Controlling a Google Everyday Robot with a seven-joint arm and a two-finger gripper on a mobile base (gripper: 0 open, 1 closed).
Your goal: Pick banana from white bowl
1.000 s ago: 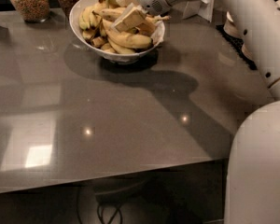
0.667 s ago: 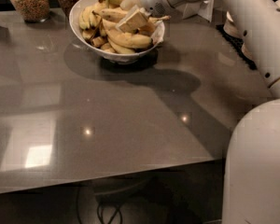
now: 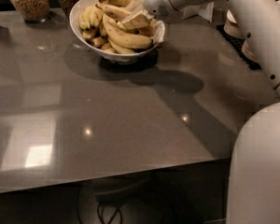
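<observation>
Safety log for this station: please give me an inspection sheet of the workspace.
Surface: grey glossy table, with light glare.
Job's things: white bowl towards the far edge, heaped with bananas.
Clutter: filled jars behind the bowl; stacked dishes on a dark mat at far right.
Gripper: gripper down in the bowl among the bananas.
Cables: cables on the floor under the table.
Surroundings: dark; robot body at near right.

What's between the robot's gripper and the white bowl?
Bananas. In the camera view, the gripper is over the right side of the white bowl, and the banana pile fills the bowl underneath it.
</observation>
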